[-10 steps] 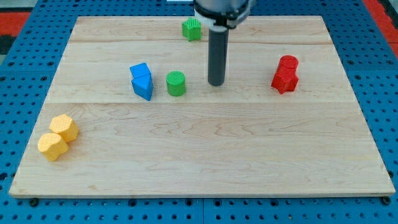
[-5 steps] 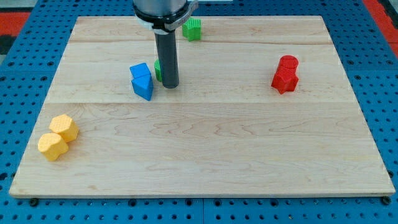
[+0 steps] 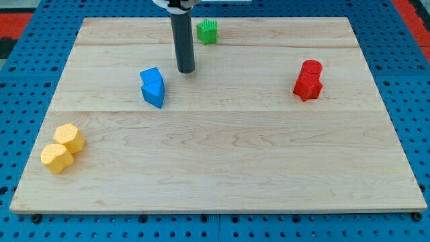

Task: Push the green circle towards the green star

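The green star (image 3: 207, 31) sits near the view's top edge of the wooden board (image 3: 215, 161). My rod stands upright just left of it and below it, with my tip (image 3: 186, 70) on the board. No green circle shows anywhere; the rod may hide it. My tip is up and to the right of the blue blocks.
Two blue blocks (image 3: 153, 87) sit touching, below and left of my tip. Two red blocks (image 3: 309, 81) stand together at the view's right. Two yellow blocks (image 3: 62, 148) lie at the lower left. A blue pegboard surrounds the board.
My rod swept left into the green circle, then moved up towards the green star. The circle moved from beside the blue blocks and no longer shows.
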You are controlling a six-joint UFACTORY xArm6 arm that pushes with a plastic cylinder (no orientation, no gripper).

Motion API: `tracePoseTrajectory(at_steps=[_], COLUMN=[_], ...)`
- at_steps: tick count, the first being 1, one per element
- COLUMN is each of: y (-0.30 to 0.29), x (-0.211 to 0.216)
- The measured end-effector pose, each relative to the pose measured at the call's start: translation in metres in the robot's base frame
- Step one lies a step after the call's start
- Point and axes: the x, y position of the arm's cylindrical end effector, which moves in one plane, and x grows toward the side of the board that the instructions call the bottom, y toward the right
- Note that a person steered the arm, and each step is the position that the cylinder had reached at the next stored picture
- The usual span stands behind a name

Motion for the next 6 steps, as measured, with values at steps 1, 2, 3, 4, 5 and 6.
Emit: tracePoseTrajectory(at_steps=[1,2,3,4,5,6], y=[0.000,0.001,-0.011,0.018,0.022,0.020], x=[-0.028,-0.025,-0.019,-0.056,-0.056,-0.034])
